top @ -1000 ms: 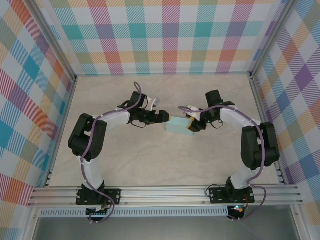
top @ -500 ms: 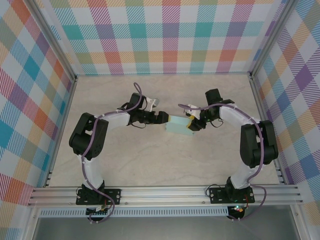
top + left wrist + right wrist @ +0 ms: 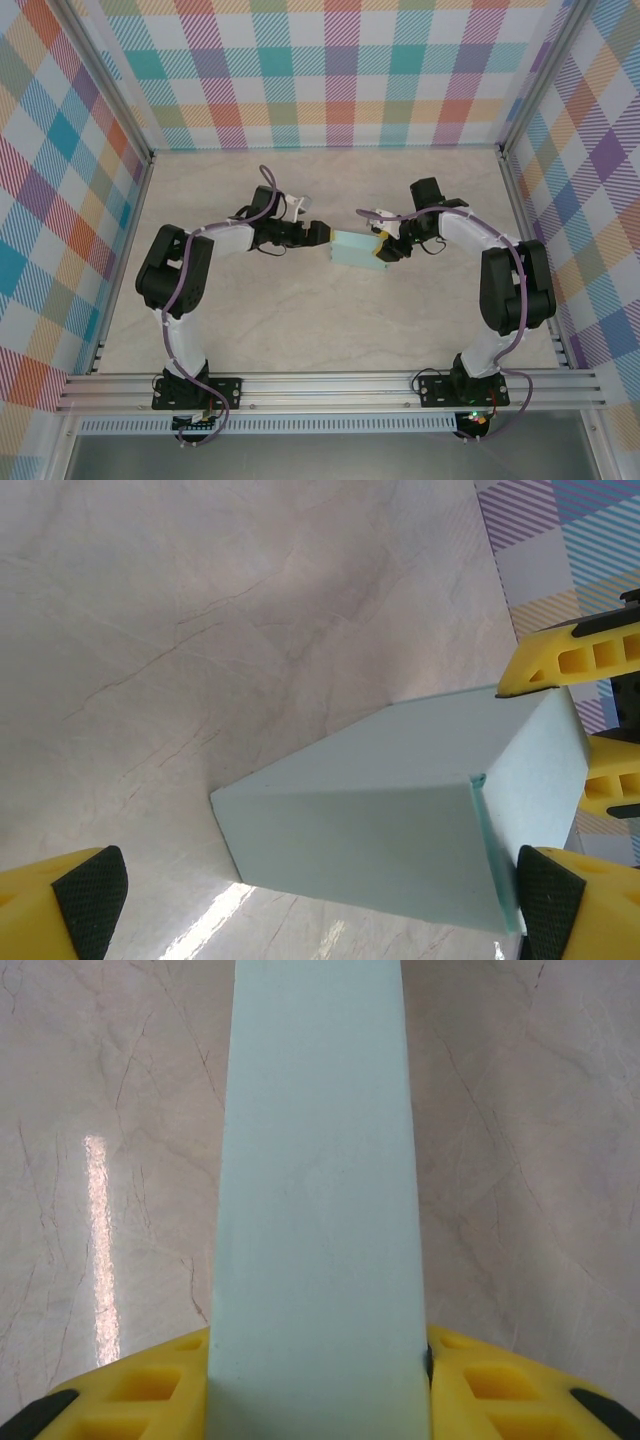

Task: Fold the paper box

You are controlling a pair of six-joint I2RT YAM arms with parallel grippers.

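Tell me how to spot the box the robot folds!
Find the pale marble table between the checked walls. At its middle, between two white arms, sits a small mint-turquoise card box, pinched by the right gripper. Nothing else there is plain green-blue.

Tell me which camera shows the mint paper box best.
Left wrist: the pale mint card box shows three faces and clear edges. Right wrist shows one long face only; top external shows it small and far off.

Bright even light, glare streak on table point(image 3: 100, 1222), soft shadows
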